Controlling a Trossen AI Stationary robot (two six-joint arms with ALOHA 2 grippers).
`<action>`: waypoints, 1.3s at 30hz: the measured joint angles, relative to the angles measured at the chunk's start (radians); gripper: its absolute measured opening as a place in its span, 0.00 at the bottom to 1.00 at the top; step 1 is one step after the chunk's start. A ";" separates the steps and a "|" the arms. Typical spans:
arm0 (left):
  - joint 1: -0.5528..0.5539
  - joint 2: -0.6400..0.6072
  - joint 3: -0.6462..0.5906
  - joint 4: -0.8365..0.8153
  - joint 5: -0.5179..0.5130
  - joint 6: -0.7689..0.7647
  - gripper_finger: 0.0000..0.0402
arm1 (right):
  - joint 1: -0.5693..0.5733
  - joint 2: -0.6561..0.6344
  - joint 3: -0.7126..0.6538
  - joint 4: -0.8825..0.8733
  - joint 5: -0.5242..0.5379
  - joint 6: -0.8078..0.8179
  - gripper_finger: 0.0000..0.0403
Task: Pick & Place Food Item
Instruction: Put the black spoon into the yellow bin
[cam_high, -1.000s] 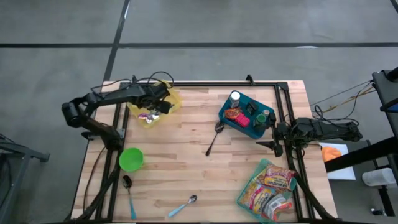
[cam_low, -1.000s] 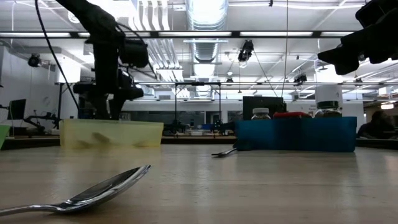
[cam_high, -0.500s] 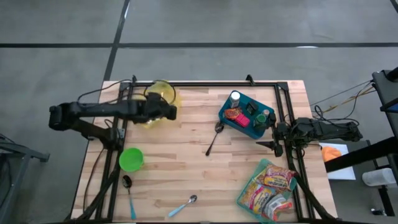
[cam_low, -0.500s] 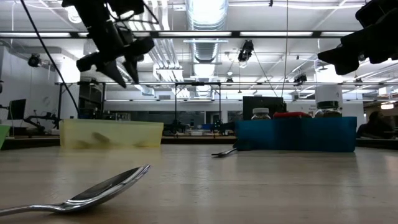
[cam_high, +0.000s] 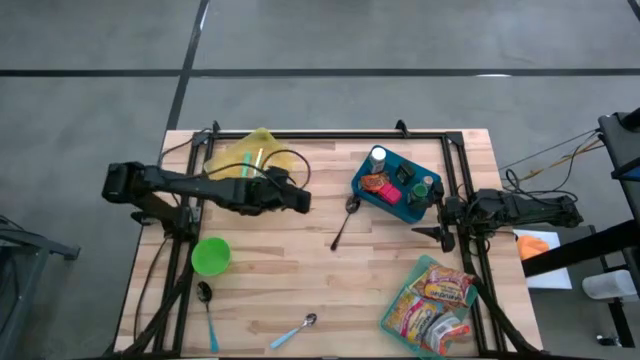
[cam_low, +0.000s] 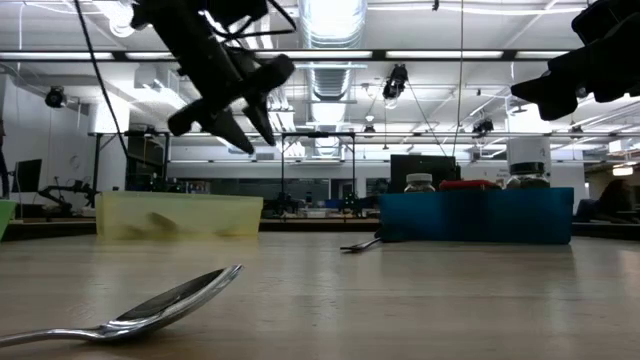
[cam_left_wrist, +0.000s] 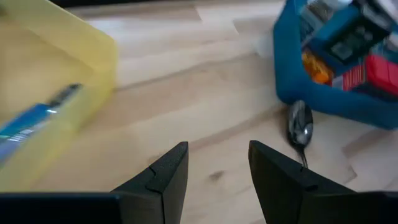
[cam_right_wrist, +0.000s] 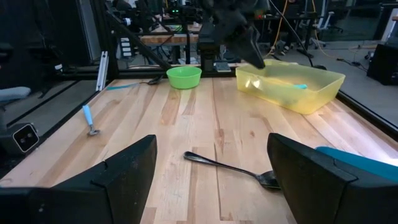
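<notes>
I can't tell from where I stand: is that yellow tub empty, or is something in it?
Not empty. The yellow tub holds at least one long, thin blue object, seen through its open top; what else lies inside, I cannot tell.

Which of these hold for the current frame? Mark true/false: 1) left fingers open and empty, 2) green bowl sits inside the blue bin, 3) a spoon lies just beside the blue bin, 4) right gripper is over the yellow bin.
1) True: the left gripper hangs above bare wood, its fingers apart with nothing between them.
2) False: the green bowl stands alone on the table, far from the blue bin.
3) True: a spoon lies with its bowl at the blue bin's edge.
4) False: the right gripper waits at the table's right edge; the yellow bin is across the table.
</notes>
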 joint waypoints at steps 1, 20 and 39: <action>-0.003 0.027 0.018 0.000 0.012 0.000 0.43 | 0.000 0.000 0.000 0.000 0.000 0.000 0.75; -0.104 0.521 0.436 -0.041 -0.061 0.174 0.43 | 0.000 0.000 0.000 0.000 0.001 0.000 0.75; -0.108 0.667 0.489 0.090 -0.016 0.337 0.43 | 0.000 0.000 0.000 0.000 0.006 0.000 0.75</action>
